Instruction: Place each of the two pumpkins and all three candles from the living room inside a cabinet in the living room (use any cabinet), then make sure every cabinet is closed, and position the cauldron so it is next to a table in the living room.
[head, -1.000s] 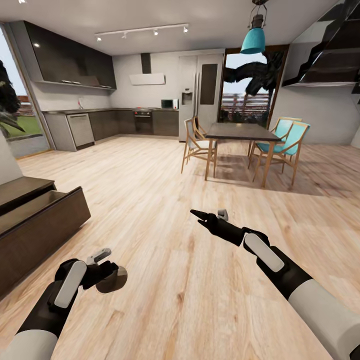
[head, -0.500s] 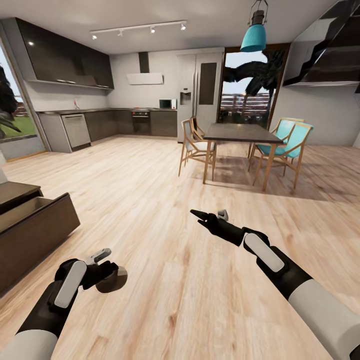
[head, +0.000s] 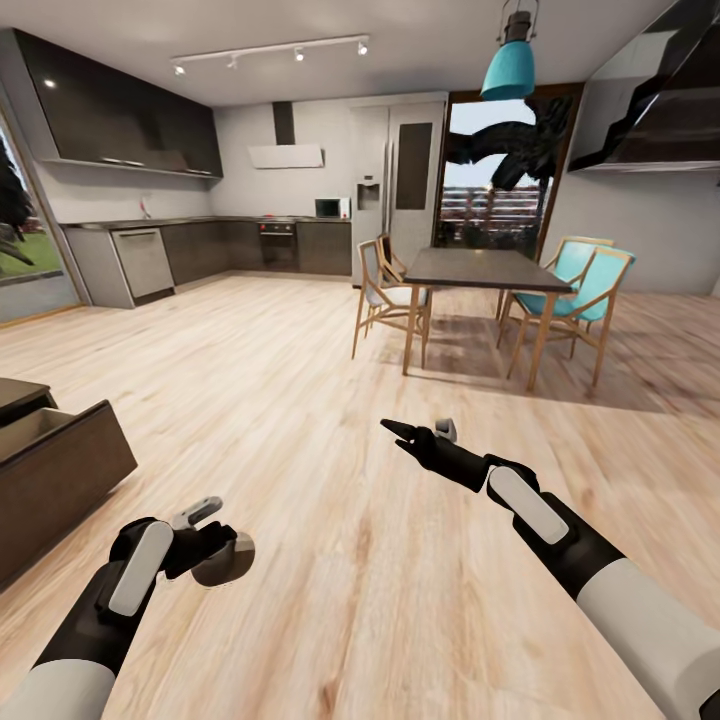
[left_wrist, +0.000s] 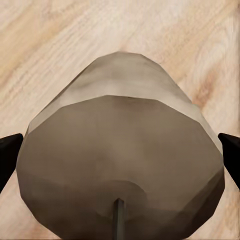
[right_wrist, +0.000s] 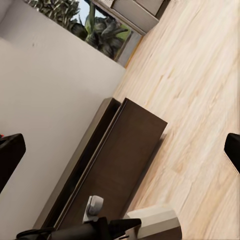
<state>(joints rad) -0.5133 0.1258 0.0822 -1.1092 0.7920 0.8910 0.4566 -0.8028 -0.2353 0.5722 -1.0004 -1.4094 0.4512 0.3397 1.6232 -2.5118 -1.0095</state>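
My left gripper (head: 222, 552) hangs low over the wood floor, shut on a beige-tan candle (head: 226, 562). In the left wrist view the candle (left_wrist: 120, 150) sits between the two black fingertips (left_wrist: 9, 152), its wick end toward the camera. My right gripper (head: 420, 432) is held out ahead at mid-floor, open and holding nothing. The dark-brown cabinet (head: 55, 470) stands at the left edge with a drawer pulled out and its pale inside showing. The right wrist view looks across at the cabinet (right_wrist: 117, 160), with the held candle (right_wrist: 156, 222) in front of it.
A dark dining table (head: 485, 266) with wooden and teal chairs (head: 590, 285) stands ahead on the right. The grey kitchen cupboards (head: 215, 250) and a fridge (head: 400, 190) line the back wall. Open wood floor (head: 270, 400) lies between.
The whole view has moved forward, so the cabinet has slid toward the left edge. Both arms and the held candle keep the same pose.
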